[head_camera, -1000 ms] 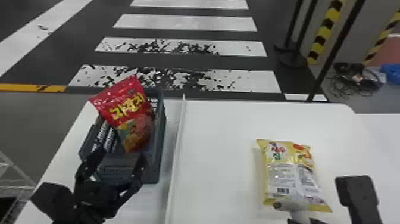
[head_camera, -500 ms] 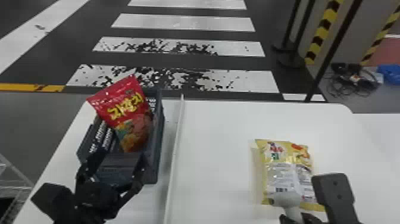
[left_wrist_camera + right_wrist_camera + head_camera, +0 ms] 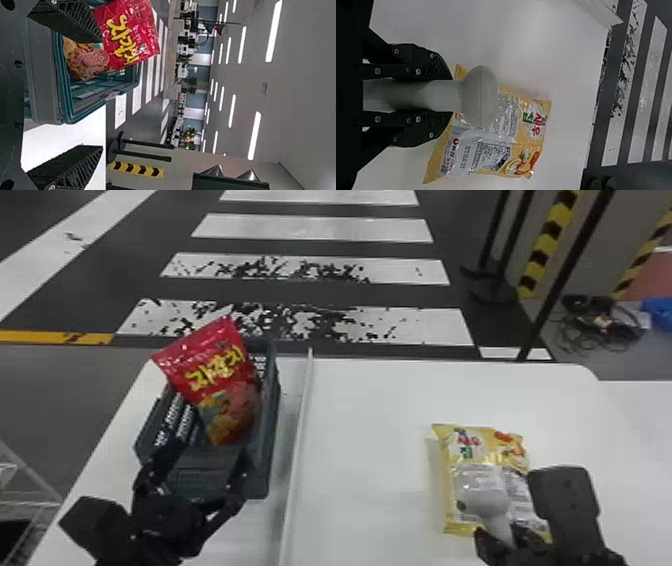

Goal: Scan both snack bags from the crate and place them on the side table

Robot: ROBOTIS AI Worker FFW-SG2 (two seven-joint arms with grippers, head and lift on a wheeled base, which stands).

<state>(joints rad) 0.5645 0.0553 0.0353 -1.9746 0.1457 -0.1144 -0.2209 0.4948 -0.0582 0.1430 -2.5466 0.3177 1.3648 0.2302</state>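
Yellow snack bag lies flat; right gripper grips handheld scanner, left gripper open; best aim squarely at printed label, steady, tilting slightly if foil glares.

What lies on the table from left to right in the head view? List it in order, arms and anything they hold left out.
Crate with the red snack bag in it → white divider strip → yellow snack bag.

White table with dark crate, yellow snack bag lying flat, apparently a pale strip between them
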